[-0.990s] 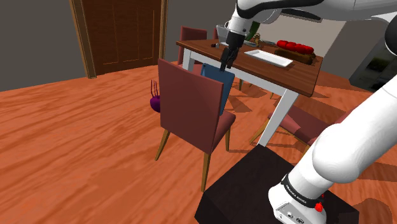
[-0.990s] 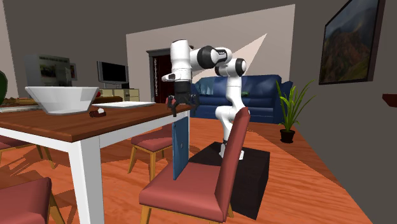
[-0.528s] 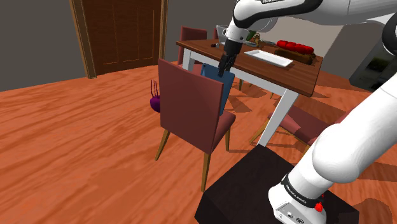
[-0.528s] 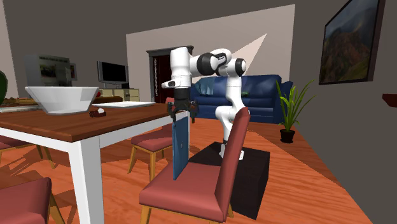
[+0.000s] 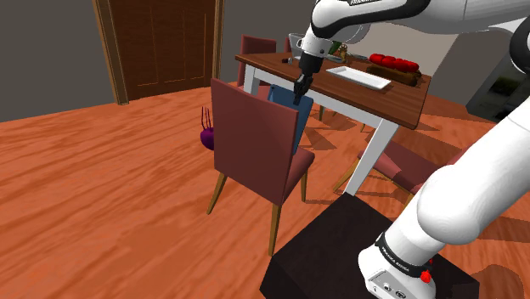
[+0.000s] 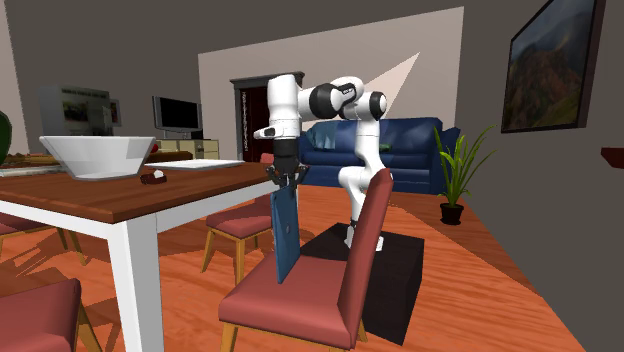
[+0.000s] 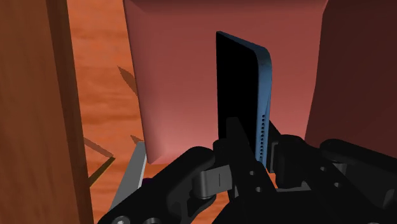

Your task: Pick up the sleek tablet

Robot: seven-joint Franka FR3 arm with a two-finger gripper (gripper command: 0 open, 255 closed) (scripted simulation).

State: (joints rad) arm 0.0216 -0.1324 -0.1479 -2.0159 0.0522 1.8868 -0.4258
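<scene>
Upright blue tablet (image 7: 242, 89) (edge-on), jaws clamped on its top, base seemingly on red chair (image 5: 255, 144)

Black tablet (image 7: 240, 83) with blue edge, tight between gripper (image 7: 254, 145) fingers, over red chair (image 7: 172, 83), beside wooden table (image 7: 32, 95).

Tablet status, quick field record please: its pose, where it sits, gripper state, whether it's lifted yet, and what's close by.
tablet: blue back, black screen, standing on edge, nearly upright
place: over the chair seat, between chair back and table edge
gripper: shut on the tablet's top edge, one finger on each face
lifted: cannot tell; lower edge looks level with the seat
nearby: white bowl on the table
</scene>
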